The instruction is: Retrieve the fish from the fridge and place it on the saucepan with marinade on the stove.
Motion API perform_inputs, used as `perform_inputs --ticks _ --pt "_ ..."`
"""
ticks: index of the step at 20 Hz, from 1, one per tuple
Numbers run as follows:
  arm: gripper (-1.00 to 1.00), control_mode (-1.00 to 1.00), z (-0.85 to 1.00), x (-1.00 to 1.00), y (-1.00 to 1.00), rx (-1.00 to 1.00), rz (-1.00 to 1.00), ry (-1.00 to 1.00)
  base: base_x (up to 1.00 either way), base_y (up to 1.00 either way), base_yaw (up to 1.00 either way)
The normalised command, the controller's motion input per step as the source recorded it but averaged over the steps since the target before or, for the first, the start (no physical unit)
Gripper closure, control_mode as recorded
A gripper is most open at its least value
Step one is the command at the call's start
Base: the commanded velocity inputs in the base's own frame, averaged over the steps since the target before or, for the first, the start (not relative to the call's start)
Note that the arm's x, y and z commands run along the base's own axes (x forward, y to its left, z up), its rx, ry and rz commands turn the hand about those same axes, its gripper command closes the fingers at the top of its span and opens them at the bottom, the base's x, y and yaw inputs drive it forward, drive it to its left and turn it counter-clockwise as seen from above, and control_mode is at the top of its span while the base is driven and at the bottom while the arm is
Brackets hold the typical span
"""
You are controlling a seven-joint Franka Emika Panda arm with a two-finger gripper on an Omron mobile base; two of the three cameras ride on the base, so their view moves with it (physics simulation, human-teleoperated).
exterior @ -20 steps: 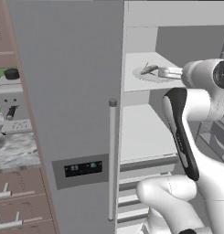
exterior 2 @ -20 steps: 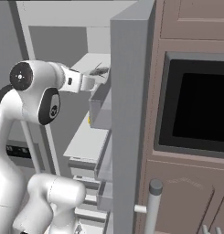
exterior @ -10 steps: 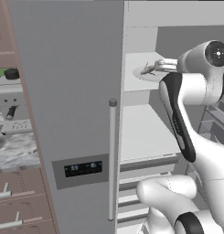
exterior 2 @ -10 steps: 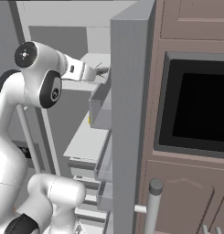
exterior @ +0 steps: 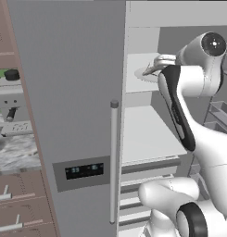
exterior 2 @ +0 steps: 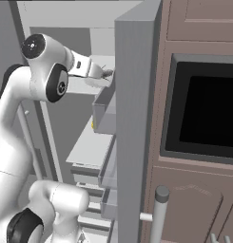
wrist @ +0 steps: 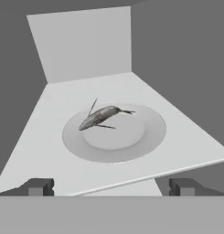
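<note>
The fish [wrist: 100, 116] lies on its side on a pale round plate [wrist: 150, 137], which sits on a white shelf [wrist: 49, 151] high inside the open fridge [exterior: 73, 115], with the plate edge [exterior: 141, 73] showing past the arm from the left. The pincer [wrist: 110, 186] stands wide and empty at the near edge of that shelf, its two dark fingertips [wrist: 39, 186] well short of the plate, pointing in at the fish.
</note>
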Motion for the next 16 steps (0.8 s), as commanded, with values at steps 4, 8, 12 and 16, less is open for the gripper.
perform_inputs --ticks 4,8,12,16 --pt "-1.00 -1.00 -0.21 0.34 0.00 0.00 0.00 0.00 0.00 0.00 0.00" --pt "-1.00 -1.00 -0.11 0.42 0.00 0.00 0.00 0.00 0.00 0.00 0.00" --pt "-1.00 -1.00 -0.02 0.41 0.00 0.00 0.00 0.02 0.00 0.00 0.00" --pt "-1.00 -1.00 -0.01 0.35 0.00 0.00 0.00 0.02 0.00 0.00 0.00"
